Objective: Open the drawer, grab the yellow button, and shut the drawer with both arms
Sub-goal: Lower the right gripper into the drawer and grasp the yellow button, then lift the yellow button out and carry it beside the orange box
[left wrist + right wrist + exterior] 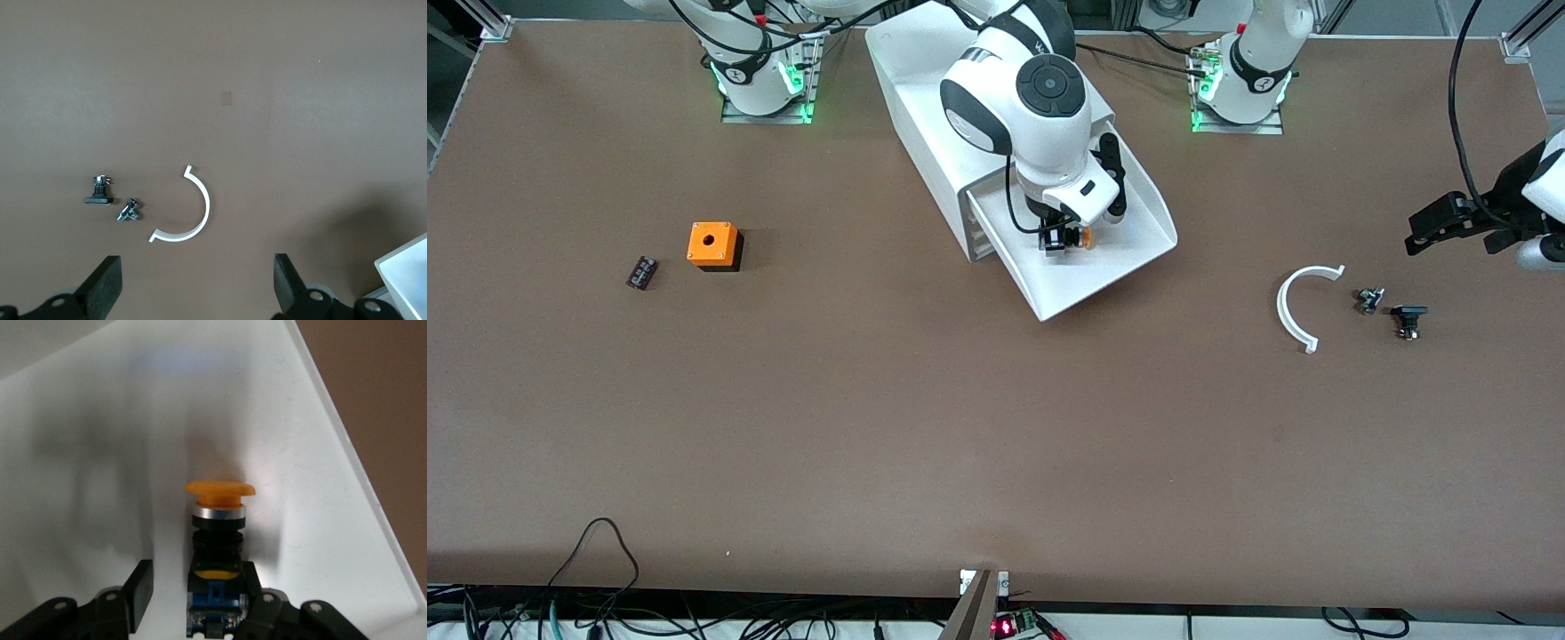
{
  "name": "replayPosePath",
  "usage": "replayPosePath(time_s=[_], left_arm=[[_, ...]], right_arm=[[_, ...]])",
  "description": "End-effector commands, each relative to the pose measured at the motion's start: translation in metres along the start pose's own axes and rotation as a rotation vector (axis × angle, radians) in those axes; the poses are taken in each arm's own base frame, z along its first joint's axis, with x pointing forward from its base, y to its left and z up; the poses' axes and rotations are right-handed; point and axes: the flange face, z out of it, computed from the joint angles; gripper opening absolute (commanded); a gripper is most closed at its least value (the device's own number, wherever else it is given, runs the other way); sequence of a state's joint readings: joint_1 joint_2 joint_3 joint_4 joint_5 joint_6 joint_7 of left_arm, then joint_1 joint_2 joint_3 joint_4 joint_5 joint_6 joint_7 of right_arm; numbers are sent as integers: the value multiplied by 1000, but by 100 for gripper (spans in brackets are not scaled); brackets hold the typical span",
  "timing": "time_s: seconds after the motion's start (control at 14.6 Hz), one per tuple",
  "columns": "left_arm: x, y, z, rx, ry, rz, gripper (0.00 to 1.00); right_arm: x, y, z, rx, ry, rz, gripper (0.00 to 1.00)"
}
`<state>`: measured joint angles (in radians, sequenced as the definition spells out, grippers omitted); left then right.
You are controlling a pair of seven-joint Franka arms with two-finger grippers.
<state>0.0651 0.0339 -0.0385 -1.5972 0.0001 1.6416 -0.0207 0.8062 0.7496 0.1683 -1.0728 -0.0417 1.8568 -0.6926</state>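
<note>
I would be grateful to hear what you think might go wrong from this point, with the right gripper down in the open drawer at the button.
1. The right gripper straddles only the blue base of the button, with one finger seemingly still apart from it; the grip may slip or tip it.
2. The drawer is pulled far out; lifting askew could catch its raised wall.
3. The left gripper waits open over the white curved piece, away from the drawer, so closing means a long reach.

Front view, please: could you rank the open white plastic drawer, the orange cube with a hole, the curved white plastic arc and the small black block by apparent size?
1. Open white plastic drawer
2. Curved white plastic arc
3. Orange cube with a hole; compact, though it covers a similar area to the thin arc, so this order is unsure
4. Small black block
</note>
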Motion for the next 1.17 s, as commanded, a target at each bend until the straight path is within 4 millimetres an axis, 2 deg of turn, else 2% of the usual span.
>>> replayPosePath(time_s=[0.0, 0.14, 0.34, 0.55, 0.69, 0.89, 0.96, 1.1], left_arm=[[-9, 0, -3, 30, -3, -12, 100], [-9, 0, -3, 30, -3, -12, 100], [-9, 0, -3, 30, -3, -12, 100], [-9, 0, -4, 30, -2, -12, 100], [-9, 0, -4, 30, -2, -12, 100], [-9, 0, -4, 30, -2, -12, 100], [-8, 0, -3, 30, -3, -12, 100], [-8, 0, -3, 30, -2, -12, 100]], right_arm=[[7, -1, -3, -18, -6, -19, 39], [7, -2, -2, -18, -14, -25, 32], [12, -7, -13, -27, 7, -31, 20], [12, -17, -66, -68, 55, 39, 18], [3, -14, -97, -96, 77, 97, 18], [-34, 6, -143, -132, 77, 213, 18], [-54, 21, -152, -144, 72, 284, 18], [-88, 39, -178, -191, 65, 389, 18]])
